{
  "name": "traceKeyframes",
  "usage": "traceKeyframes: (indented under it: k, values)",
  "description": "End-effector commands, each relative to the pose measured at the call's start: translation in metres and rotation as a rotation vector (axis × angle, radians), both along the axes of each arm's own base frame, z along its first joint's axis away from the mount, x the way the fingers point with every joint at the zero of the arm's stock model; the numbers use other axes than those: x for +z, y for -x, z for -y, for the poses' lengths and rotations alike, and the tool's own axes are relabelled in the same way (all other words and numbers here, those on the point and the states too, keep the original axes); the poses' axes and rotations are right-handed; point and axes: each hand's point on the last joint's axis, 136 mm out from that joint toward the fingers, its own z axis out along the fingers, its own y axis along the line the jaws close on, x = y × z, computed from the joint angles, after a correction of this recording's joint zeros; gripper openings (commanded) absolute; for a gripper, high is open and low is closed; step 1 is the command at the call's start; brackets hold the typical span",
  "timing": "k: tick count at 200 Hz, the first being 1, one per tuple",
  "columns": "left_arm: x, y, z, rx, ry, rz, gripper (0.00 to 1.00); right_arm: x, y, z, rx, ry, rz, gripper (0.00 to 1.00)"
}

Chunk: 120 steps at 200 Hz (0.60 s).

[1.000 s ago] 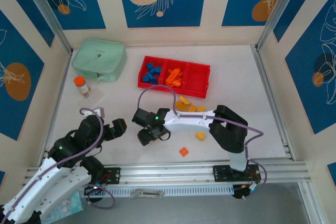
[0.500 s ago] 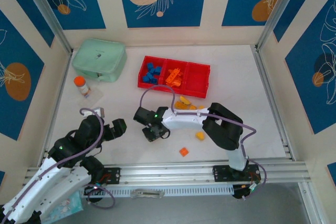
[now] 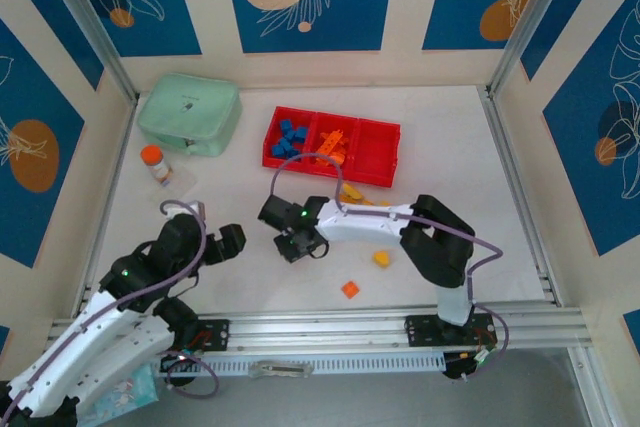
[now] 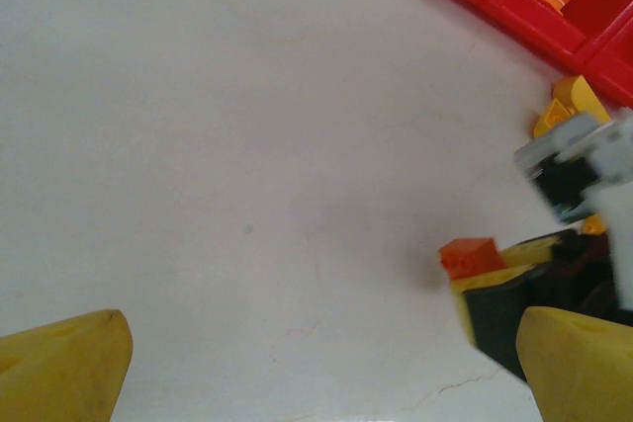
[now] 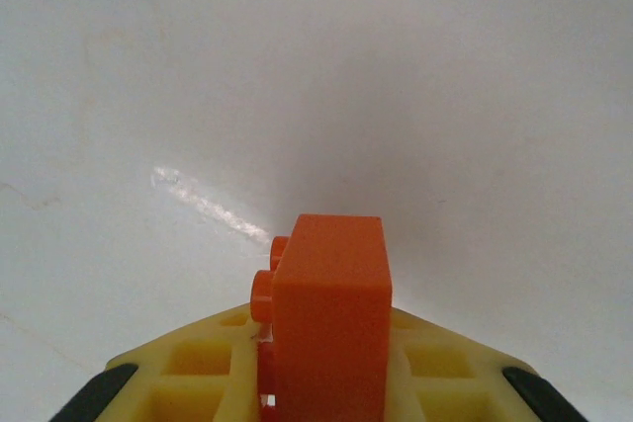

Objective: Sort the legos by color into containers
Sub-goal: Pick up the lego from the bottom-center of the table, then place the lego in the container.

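The right hand (image 5: 326, 387) is pinching an orange lego (image 5: 331, 313) tightly between its yellow pads and holding it over the white bench (image 3: 200, 197), in front of the red tray (image 3: 376, 150). The left hand (image 3: 228, 242) is hanging beside it with fingers spread wide, gripping nothing. Blue legos (image 3: 288, 137) are lying in the tray's left compartment and orange ones (image 3: 333, 145) in the middle. Yellow pieces (image 3: 352, 190) are sitting on the bench just before the tray.

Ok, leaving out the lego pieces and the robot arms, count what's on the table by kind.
Green box: 1
Orange-capped bottle: 1
Red tray: 1
Total: 3
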Motion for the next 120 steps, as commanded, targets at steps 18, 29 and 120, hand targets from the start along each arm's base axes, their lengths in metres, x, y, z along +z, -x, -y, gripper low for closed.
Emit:
traceKeyframes:
  k: [18,29,120]
  values:
    - [0.027,-0.016,0.014,-0.043,0.024,0.071,0.99,0.054,-0.047,0.019,-0.071,-0.063,0.094,0.12]
    - [0.030,-0.020,0.018,-0.052,0.024,0.077,0.99,0.063,-0.063,0.026,-0.096,-0.070,0.119,0.12]
    - [0.042,-0.061,0.055,-0.107,0.038,0.101,0.99,0.092,-0.205,0.087,-0.345,-0.073,0.232,0.12]
